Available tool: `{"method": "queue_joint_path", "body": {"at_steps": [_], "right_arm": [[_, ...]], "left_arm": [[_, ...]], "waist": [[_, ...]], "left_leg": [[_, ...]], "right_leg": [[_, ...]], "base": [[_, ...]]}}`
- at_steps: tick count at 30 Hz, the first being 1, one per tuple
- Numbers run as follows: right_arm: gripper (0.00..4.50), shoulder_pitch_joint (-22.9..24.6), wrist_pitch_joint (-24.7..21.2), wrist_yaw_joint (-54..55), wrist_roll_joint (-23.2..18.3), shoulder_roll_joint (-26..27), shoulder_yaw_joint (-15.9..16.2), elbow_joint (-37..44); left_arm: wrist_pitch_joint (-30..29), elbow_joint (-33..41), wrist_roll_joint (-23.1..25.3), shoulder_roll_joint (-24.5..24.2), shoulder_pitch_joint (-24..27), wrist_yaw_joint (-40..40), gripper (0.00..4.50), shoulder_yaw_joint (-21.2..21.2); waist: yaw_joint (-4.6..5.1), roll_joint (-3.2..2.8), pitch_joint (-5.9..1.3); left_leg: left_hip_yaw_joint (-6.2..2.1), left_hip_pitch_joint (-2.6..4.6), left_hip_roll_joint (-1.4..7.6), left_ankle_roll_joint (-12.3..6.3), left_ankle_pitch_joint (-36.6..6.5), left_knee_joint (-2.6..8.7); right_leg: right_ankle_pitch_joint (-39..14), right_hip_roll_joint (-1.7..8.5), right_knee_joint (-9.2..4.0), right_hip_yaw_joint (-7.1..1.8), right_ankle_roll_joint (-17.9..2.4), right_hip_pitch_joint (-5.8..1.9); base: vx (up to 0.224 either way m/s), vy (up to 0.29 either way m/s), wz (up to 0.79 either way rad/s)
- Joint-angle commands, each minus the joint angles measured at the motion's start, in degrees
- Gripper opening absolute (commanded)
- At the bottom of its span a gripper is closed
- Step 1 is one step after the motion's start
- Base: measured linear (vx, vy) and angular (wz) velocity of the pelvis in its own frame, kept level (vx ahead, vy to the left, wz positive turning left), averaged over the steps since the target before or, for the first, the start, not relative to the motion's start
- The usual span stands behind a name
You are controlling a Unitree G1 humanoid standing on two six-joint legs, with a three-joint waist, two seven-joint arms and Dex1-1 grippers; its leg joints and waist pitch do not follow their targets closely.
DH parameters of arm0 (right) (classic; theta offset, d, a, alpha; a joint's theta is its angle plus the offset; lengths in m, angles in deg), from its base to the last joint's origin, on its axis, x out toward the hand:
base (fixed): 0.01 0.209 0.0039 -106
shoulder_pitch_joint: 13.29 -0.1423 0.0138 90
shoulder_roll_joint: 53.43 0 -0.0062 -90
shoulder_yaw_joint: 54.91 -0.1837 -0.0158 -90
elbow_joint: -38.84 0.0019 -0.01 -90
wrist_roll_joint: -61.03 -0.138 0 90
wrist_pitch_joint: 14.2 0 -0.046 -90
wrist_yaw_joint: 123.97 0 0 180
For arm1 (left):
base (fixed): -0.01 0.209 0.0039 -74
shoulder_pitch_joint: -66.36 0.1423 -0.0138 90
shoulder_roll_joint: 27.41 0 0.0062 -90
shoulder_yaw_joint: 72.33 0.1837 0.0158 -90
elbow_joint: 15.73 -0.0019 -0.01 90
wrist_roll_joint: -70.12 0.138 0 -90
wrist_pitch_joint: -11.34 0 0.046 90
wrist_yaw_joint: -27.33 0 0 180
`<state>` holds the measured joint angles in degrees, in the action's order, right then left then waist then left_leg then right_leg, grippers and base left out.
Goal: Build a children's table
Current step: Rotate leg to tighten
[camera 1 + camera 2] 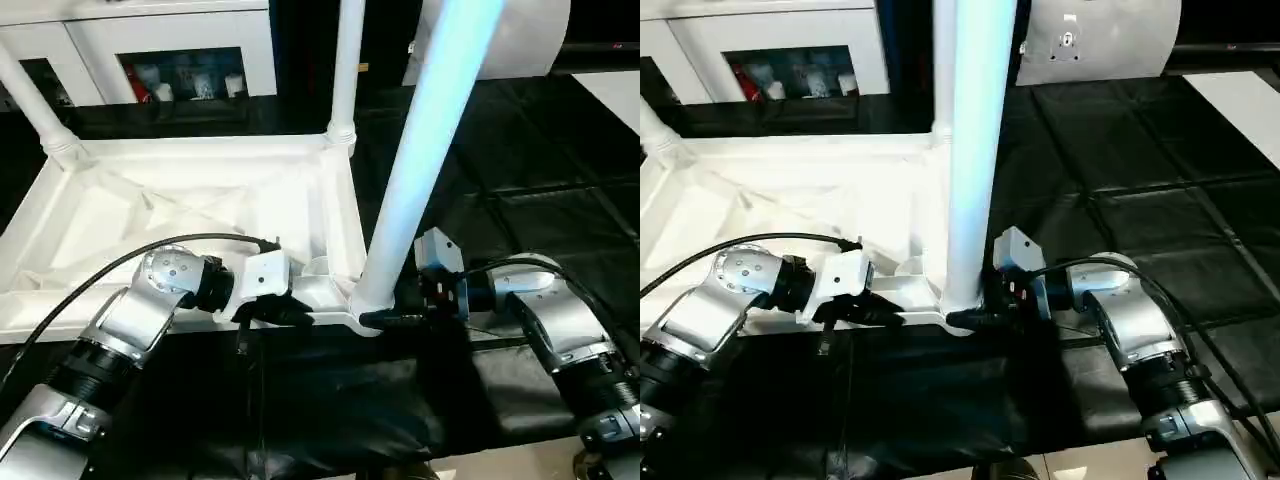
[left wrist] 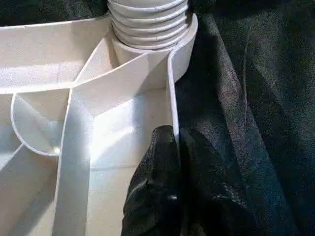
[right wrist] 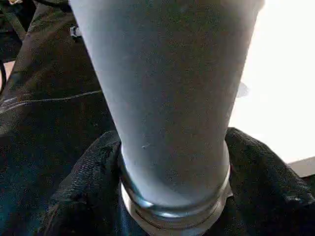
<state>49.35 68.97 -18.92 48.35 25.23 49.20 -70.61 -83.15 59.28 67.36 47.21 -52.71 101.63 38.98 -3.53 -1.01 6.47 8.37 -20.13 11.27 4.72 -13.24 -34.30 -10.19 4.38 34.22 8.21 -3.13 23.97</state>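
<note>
A black cloth-covered counter (image 1: 520,170) carries your work, with white cabinets (image 1: 170,45) at eleven o'clock. The all-white plastic rectangular table top (image 1: 180,215) lies upside down on it, two white tapered tube legs already standing in its far corner sockets, one at eleven o'clock (image 1: 35,105) and one at twelve (image 1: 346,70). Your left gripper (image 2: 174,172) has its fingers clamped on the raised rim beside the near right corner socket (image 2: 184,54), steadying the top. Your right gripper (image 1: 400,318) has its fingers wrapped around the base of the third white tube leg (image 1: 425,150), which stands in that socket with its threads partly showing. You appear to be seating this leg; next, probably twist it fully home while holding the rim firm.
</note>
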Motion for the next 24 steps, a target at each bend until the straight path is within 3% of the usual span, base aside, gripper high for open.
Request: {"method": "queue_joint_path", "body": {"at_steps": [1,10,12,15,17,19,20,21,23,24], "right_arm": [[2.82,-0.7,0.4,-2.1,0.2,0.0,1.1,-1.0],[2.74,0.1,-0.1,-3.2,-0.7,0.4,1.1,-1.0],[2.73,2.6,-6.4,-0.2,-4.4,2.5,-0.3,3.9],[2.73,4.5,-10.3,2.8,-6.6,4.3,-1.0,7.8],[2.72,8.1,-12.7,9.9,-6.4,8.3,-0.4,12.7],[2.72,9.8,-13.7,13.9,-5.8,10.7,0.1,14.4],[2.72,11.2,-14.5,18.3,-4.2,13.3,0.8,15.7],[2.72,11.7,-14.7,21.0,-2.7,15.0,1.3,16.0],[2.72,12.2,-15.0,24.6,-0.9,17.2,1.5,16.2],[2.72,12.2,-15.6,27.5,0.2,19.0,1.4,16.1]], "left_arm": [[1.7,0.0,0.7,-0.5,-0.6,2.8,0.0,2.3],[0.8,-0.2,0.6,-0.5,-0.4,2.3,0.0,1.6],[-3.8,0.9,-0.1,1.1,-0.1,-1.1,0.0,0.2],[-7.0,1.6,0.4,2.3,-0.2,-4.1,0.0,-0.4],[-11.7,2.3,0.8,6.2,-0.7,-10.7,0.0,-1.7],[-14.0,2.8,1.3,8.3,-1.0,-13.9,0.0,-2.0],[-16.5,3.6,2.0,10.7,-1.2,-17.5,0.0,-2.2],[-18.2,4.3,2.3,12.2,-1.1,-19.6,0.0,-2.3],[-20.2,5.3,2.7,14.2,-1.0,-22.0,0.0,-2.3],[-21.7,6.0,3.2,15.5,-0.8,-23.9,0.0,-2.3]], "waist": [[0.4,0.31,-3.58],[0.33,0.28,-3.23],[0.28,0.16,-2.98],[0.08,0.24,-2.88],[0.34,0.51,-2.37],[0.25,0.25,-1.99],[0.51,0.51,-1.81],[0.77,0.42,-1.6],[1.27,0.32,-1.12],[1.65,0.44,-0.83]], "left_leg": [[-0.01,-0.4,2.24,-10.91,3.8,3.35],[-0.03,-0.39,2.35,-10.2,2.5,3.53],[-0.03,-0.29,2.54,-10.04,2.4,3.67],[-0.17,-0.25,2.72,-9.54,2.2,3.79],[0.14,-0.23,2.32,-7.58,-0.9,4.14],[0.22,0.36,2.33,-5.45,-4.6,4.49],[0.05,-0.11,2.16,-4.42,-5.4,4.76],[0.05,0.02,2.19,-3.52,-6.5,5.02],[-0.09,0.04,1.81,-2.55,-9.4,5.25],[-0.21,0.48,1.56,-2.26,-12.0,5.35]], "right_leg": [[-6.4,4.39,-3.04,-4.44,-12.8,-4.15],[-7.1,4.48,-3.22,-4.5,-13.1,-4.21],[-6.9,4.41,-3.19,-4.64,-13.3,-4.14],[-7.7,4.66,-3.37,-4.67,-13.1,-4.11],[-13.0,4.58,-4.32,-4.69,-11.3,-3.97],[-18.8,4.71,-5.22,-4.67,-9.8,-3.55],[-21.0,4.63,-5.29,-4.54,-8.4,-3.9],[-22.5,4.53,-5.65,-4.63,-7.3,-3.65],[-27.8,4.55,-6.22,-4.49,-5.4,-3.55],[-32.0,4.63,-6.97,-4.4,-4.0,-3.33]], "base": [[0.0,0.0,0.0],[0.0,0.0,0.0],[0.0,0.0,0.0],[0.0,0.0,0.0],[0.0,0.0,0.0],[0.0,0.0,0.0],[0.0,0.0,0.0],[0.0,0.0,0.0],[0.0,0.0,0.0],[0.0,0.0,0.0]]}}
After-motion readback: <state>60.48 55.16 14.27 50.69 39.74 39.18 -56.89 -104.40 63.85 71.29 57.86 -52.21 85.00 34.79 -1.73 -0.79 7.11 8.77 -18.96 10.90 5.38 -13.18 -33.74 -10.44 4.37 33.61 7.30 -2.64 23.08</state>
